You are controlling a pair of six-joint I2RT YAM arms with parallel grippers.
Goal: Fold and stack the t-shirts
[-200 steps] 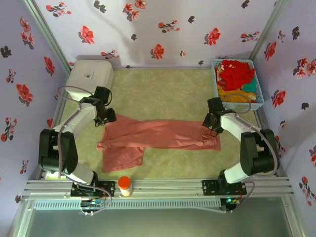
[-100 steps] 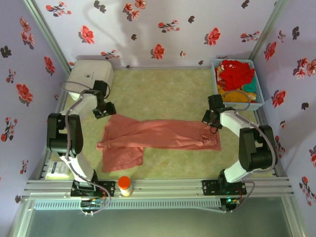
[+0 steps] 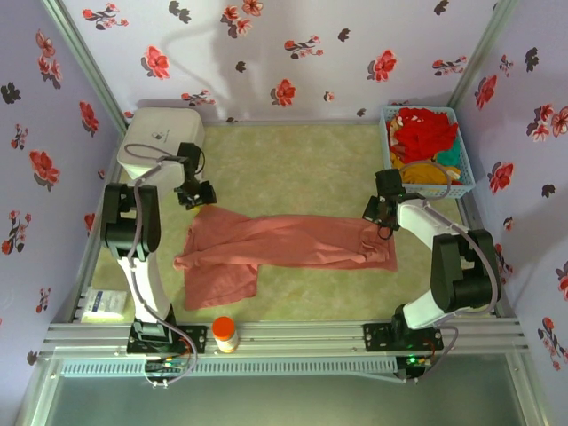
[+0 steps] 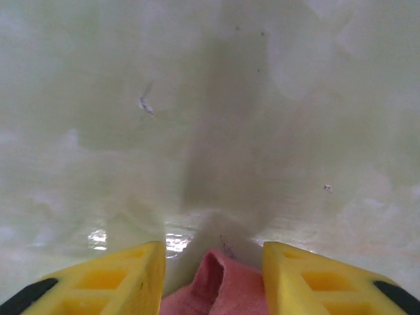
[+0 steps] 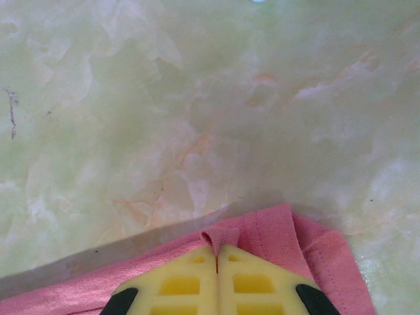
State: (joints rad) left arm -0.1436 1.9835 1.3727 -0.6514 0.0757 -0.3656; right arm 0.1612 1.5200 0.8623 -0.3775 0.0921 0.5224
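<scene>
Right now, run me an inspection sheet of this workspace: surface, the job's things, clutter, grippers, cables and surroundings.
Surface: pale green marbled tabletop, flat, with a few dark specks.
Job's things: salmon-pink cloth t-shirt stretched across the middle, rumpled at its left end; more t-shirts, red, orange-yellow and teal, heaped in the light-blue lattice basket at far right.
Clutter: white rounded plastic box at far left; orange-capped bottle on the near rail; white packet at the left edge.
Grippers: left gripper open, pink cloth between its fingers; right gripper shut on a pinch of the pink t-shirt.
Cables: grey cable loops above the left arm.
Surroundings: lilac flowered walls.
</scene>
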